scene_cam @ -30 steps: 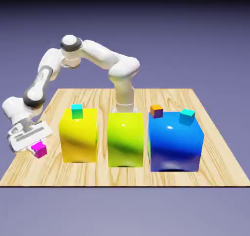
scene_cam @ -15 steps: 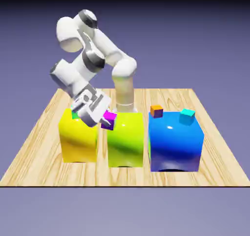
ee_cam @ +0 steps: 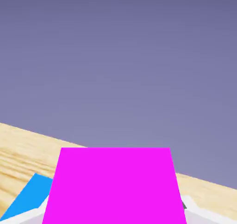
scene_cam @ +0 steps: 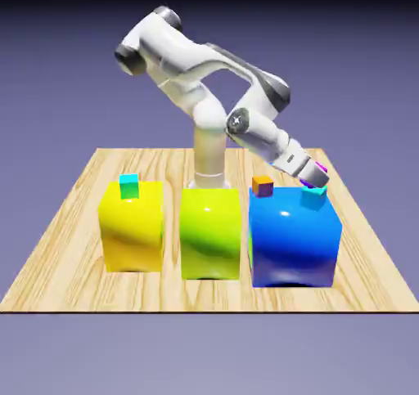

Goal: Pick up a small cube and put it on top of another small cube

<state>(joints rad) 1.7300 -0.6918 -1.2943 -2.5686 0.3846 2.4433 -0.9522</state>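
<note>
So the fingers are around the magenta cube, can't tell if gripping or loose, right above the big blue block. Cyan cube's atop that block, orange-and-purple one by its far-left edge.

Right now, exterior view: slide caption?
Gripper brings the magenta cube to the cyan cube on the big blue block.

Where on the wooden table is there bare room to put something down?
Bare wood lies in front of the yellow block, and right of the blue block in the exterior view. It is crowded atop the blue block: orange-and-purple cube, cyan cube.
</note>
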